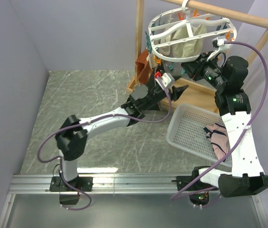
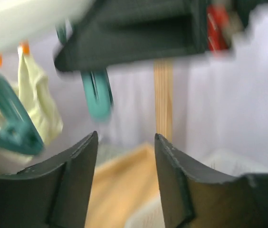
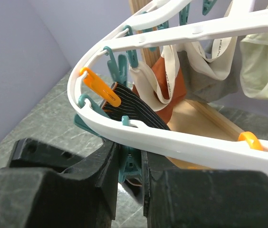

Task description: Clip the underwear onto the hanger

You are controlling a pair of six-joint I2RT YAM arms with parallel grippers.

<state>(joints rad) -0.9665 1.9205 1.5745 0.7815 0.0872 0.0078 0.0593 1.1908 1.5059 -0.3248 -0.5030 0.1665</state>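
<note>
Pinstriped underwear (image 3: 136, 111) (soft), oval hanger (image 3: 181, 147), teal clip (image 3: 127, 166)

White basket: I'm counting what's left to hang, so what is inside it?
In the white basket, a pale pink cloth with dark trim lies bunched at the right end; the other mesh shows bare. The right arm crosses that end, hiding anything beneath.

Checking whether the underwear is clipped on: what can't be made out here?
1. Right wrist view: the underwear shows only a striped strip; the hanger rim hides the rest.
2. Right wrist view: the right gripper pinches a teal clip; the rim hides its mouth.
3. Left wrist view: blurred; the dark shape above the left gripper is unidentifiable.
</note>
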